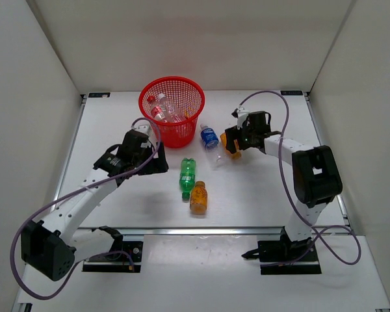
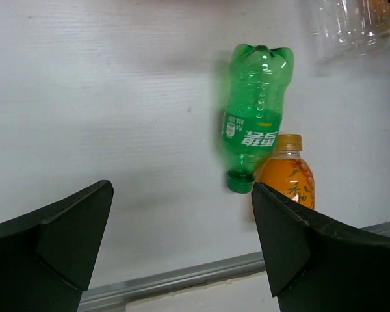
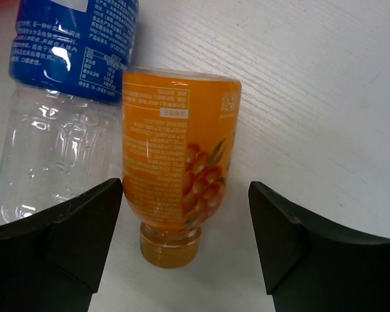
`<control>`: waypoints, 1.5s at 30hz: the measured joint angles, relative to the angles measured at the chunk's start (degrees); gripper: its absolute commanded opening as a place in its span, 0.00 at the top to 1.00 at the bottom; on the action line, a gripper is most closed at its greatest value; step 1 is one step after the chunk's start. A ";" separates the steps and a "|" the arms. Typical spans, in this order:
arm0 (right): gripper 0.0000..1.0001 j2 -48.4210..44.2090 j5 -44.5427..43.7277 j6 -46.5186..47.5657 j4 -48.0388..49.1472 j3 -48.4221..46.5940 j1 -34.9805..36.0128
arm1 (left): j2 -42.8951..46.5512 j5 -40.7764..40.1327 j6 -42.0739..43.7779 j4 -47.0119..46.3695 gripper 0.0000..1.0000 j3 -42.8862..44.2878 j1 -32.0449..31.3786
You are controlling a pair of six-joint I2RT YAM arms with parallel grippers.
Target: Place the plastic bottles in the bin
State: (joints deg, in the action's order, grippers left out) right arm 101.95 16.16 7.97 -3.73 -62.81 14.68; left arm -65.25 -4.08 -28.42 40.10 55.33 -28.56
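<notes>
The red mesh bin (image 1: 180,133) stands at the back centre and holds a clear red-labelled bottle (image 1: 158,110) and a plain clear one (image 1: 173,114). A blue-labelled bottle (image 1: 210,138) lies right of the bin and also shows in the right wrist view (image 3: 65,84). An orange bottle (image 3: 179,156) lies beside it with its cap towards the camera, between the open fingers of my right gripper (image 3: 185,195), which hovers over it (image 1: 236,144). A green bottle (image 1: 187,175) and a second orange bottle (image 1: 198,197) lie at centre. My left gripper (image 1: 162,162) is open and empty to their left (image 2: 182,195).
In the left wrist view the green bottle (image 2: 257,117) lies cap-down next to the orange one (image 2: 287,175), with a clear bottle base (image 2: 351,26) at top right. An aluminium rail (image 2: 182,276) crosses the table in front of the bottles. White walls enclose the table.
</notes>
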 measured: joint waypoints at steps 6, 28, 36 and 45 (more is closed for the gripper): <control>0.47 3.43 -1.16 -1.49 2.25 -0.90 0.98 | 5.95 0.79 -1.42 1.20 0.01 -1.40 4.00; 0.86 -12.50 -1.53 -7.10 -1.33 -20.24 3.50 | 12.66 1.84 -4.00 3.45 0.01 -8.02 7.93; 0.88 4.52 -4.57 -9.60 -3.72 -45.29 17.49 | 13.03 3.06 -4.13 3.19 0.02 -8.83 7.89; 0.01 14.86 -5.40 -11.08 -11.74 -52.37 20.26 | 12.94 4.13 -3.76 3.19 0.02 -8.90 6.49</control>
State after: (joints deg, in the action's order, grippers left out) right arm 116.81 10.76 -3.11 -15.46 -115.18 34.94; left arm -52.31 0.05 -32.18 43.29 46.44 -22.06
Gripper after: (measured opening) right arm 0.857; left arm 0.983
